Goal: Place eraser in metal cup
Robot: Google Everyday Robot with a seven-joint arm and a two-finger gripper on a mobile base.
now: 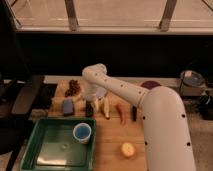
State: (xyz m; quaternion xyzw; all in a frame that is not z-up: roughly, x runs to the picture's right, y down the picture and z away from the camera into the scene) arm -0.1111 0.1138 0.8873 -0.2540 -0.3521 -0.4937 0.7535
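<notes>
The eraser [89,111] is a small black block lying on the wooden table between a blue-grey sponge and a yellow banana. My gripper [93,104] points down right over it, open, its tips at the eraser's upper end; I cannot tell whether they touch it. The white arm [125,90] sweeps in from the lower right and bends above the gripper. The metal cup is hidden, with the arm's large body covering the table's right side.
A green tray [50,150] at the front left holds a light blue cup [82,132]. Around the eraser lie a blue-grey sponge [67,106], a banana [105,107], a red chili [121,114], a dark stick [134,113] and an orange fruit [127,149]. Dark round pieces [74,87] sit behind.
</notes>
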